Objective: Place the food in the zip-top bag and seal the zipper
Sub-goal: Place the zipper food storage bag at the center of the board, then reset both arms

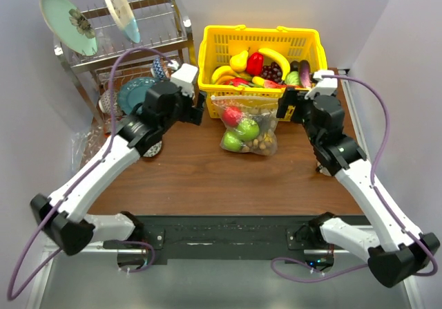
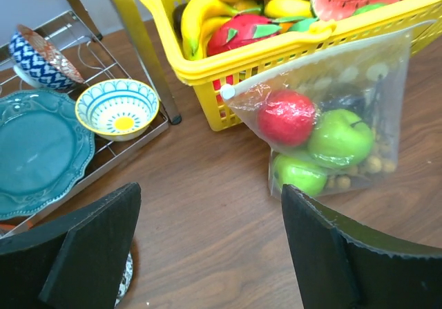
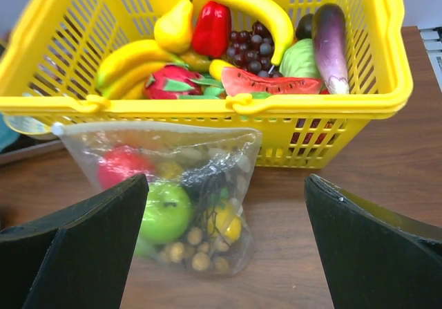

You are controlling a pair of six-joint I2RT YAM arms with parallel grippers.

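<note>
**Mia:** Where is the bag (image 1: 247,126)?

**Tom:** It stands on the table (image 1: 207,178), right in front of the yellow basket (image 1: 290,43). Its top leans on the basket wall.

**Mia:** What is in it?

**Tom:** A red fruit (image 2: 286,117), two green apples (image 2: 340,137) and a bunch of little tan balls (image 2: 373,164) at the bottom. All of them are inside the bag. The right wrist view shows a small yellow bit in there too.

**Mia:** Is the zipper (image 3: 159,124) shut?

**Tom:** It runs straight along the top of the bag. It looks flat. I cannot tell if it is pressed shut all the way.

**Mia:** What about the left gripper (image 1: 202,108)?

**Tom:** Its fingers (image 2: 90,254) are spread wide. Nothing is between them. It holds nothing. It sits just beside the top left corner of the bag.

**Mia:** And the right gripper (image 1: 284,107)?

**Tom:** It is spread wide too, and it holds nothing. It sits just beside the top right corner. In its own view the bag is out in front of the fingers, not between them.

**Mia:** What else is there?

**Tom:** The basket is full of other toys, like bananas (image 3: 131,60), a pear (image 3: 173,25) and an eggplant (image 3: 330,39). On the left is a rack (image 1: 138,59) with a teal plate (image 2: 34,150) and a small bowl (image 2: 117,107).
</note>
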